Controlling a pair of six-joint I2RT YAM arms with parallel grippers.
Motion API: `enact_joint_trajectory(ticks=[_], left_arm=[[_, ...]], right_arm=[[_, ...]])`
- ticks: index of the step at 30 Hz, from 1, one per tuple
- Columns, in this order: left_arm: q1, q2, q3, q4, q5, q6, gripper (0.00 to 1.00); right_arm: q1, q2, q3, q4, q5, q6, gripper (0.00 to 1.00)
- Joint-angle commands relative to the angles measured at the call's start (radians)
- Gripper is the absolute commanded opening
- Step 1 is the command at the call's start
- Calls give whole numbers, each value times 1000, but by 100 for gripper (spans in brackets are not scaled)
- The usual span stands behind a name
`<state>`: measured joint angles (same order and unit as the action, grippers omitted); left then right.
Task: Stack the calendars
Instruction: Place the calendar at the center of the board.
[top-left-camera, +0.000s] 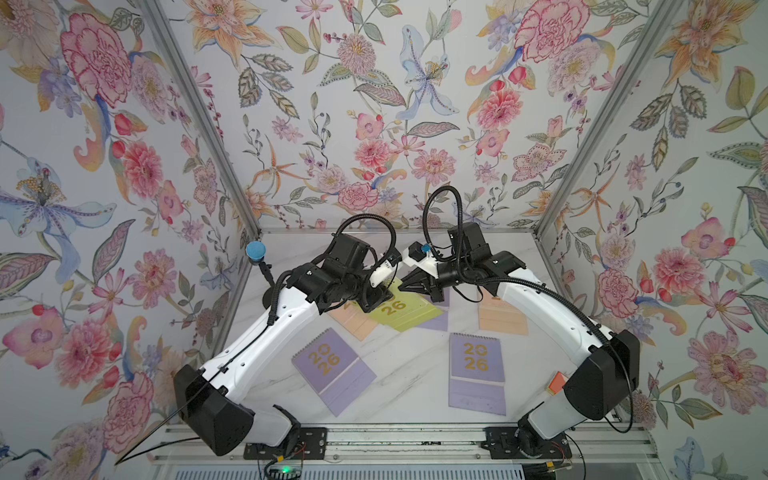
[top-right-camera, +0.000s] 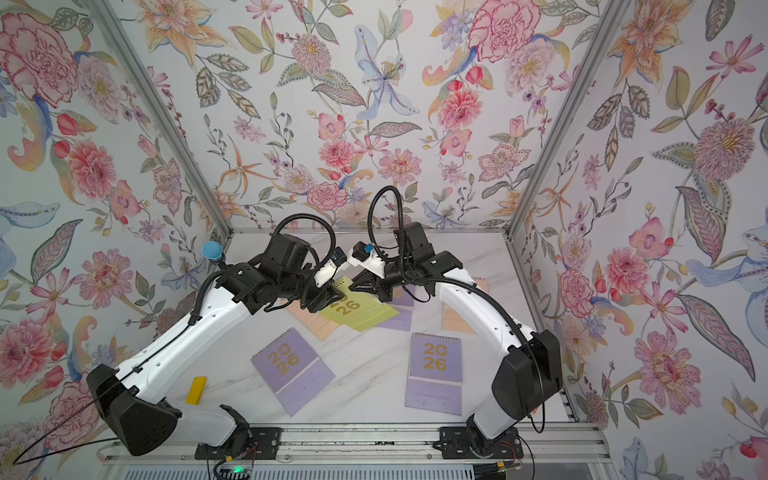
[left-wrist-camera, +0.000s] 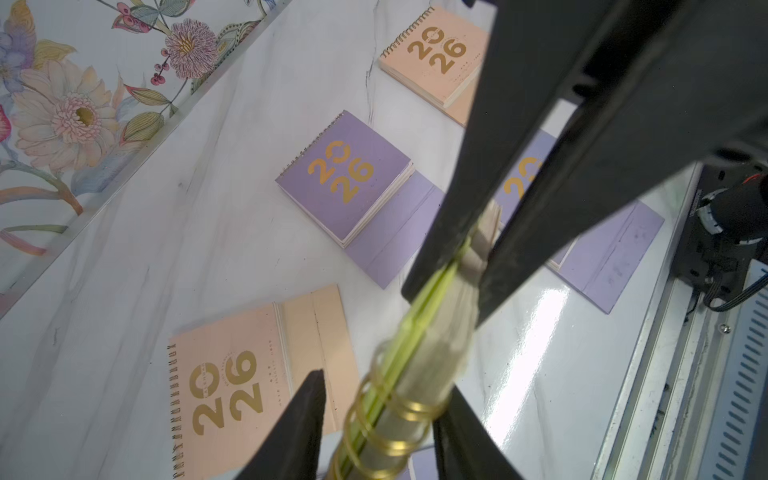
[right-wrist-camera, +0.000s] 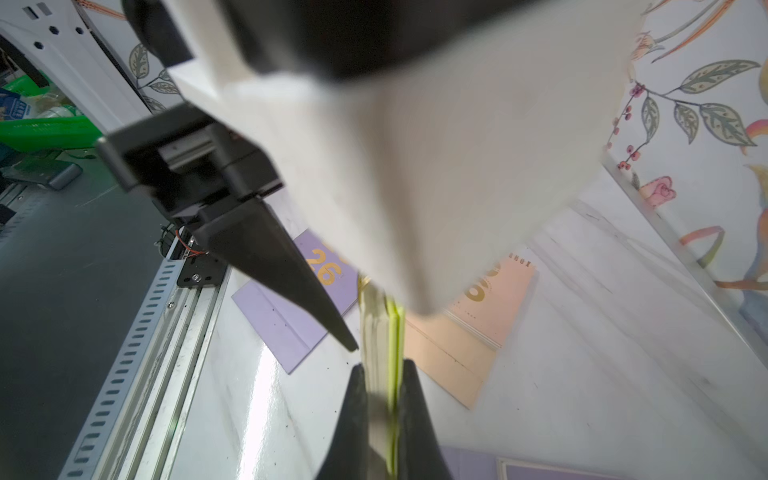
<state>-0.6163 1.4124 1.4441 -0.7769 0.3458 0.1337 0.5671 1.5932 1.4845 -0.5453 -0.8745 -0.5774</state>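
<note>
The yellow-green calendar (top-left-camera: 401, 309) (top-right-camera: 357, 309) hangs above the table between both grippers. My right gripper (right-wrist-camera: 383, 365) is shut on its page edge (right-wrist-camera: 382, 316). My left gripper (left-wrist-camera: 386, 380) stands open around the gold spiral end (left-wrist-camera: 415, 332): one finger is clear of the coil, the other rests against it. In both top views the two grippers (top-left-camera: 376, 297) (top-left-camera: 411, 284) face each other over the table's middle. Two lilac calendars (top-left-camera: 332, 370) (top-left-camera: 478, 368) lie flat at the front. Two peach ones (top-left-camera: 353, 322) (top-left-camera: 500, 318) and a third lilac one (top-left-camera: 434, 320) lie further back, partly covered.
A blue ball-topped stand (top-left-camera: 255, 251) is at the back left corner. An orange-red box (top-left-camera: 557, 382) sits by the right arm's base, and a small yellow bar (top-right-camera: 196, 390) by the left arm's base. A metal rail (top-left-camera: 395, 444) runs along the front edge.
</note>
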Motion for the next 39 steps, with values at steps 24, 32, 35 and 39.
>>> enact_joint_trajectory(ticks=[24, 32, 35, 39], left_arm=[[106, -137, -129, 261, 5, -249, 70], [155, -217, -319, 402, -11, -521, 68], [166, -232, -381, 429, -10, -589, 67], [167, -253, -478, 491, 15, -679, 66]], right_arm=[[-79, -299, -536, 685, 142, 839, 0], [-54, -436, -769, 846, 296, 1217, 0], [-44, -466, -827, 824, 331, 1273, 0], [-28, -484, -902, 808, 360, 1347, 0]])
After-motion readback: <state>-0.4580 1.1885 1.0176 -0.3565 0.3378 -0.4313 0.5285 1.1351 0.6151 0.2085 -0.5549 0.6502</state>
